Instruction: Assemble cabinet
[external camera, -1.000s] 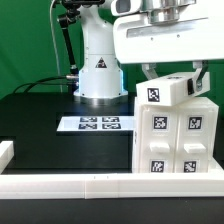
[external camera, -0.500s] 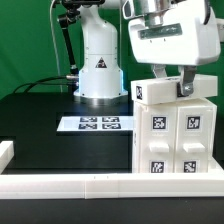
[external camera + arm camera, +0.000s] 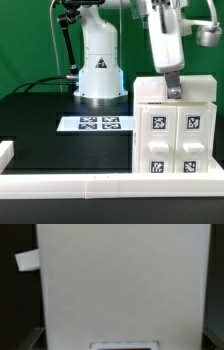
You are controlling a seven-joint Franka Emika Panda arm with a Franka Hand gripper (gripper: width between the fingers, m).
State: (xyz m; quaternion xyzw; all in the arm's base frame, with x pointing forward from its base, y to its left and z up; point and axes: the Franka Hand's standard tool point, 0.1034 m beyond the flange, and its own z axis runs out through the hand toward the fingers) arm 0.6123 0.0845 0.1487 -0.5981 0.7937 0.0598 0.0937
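Black tabletop (image 3: 45, 112), green backdrop. Gripper (image 3: 172, 88) low on cabinet (image 3: 175, 135) top, apparently touching; closed on top panel. Cabinet directly beneath tool; held top panel fills wrist view. Risk: off-centre downward push tilts or skids cabinet toward border rail (image 3: 100, 185) below gripper.

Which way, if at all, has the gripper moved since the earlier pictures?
Yes: against the cabinet, the gripper has turned edge-on.

Tilted top panel (image 3: 150, 90) now level on cabinet (image 3: 175, 140), gripper (image 3: 173, 90) turned edge-on
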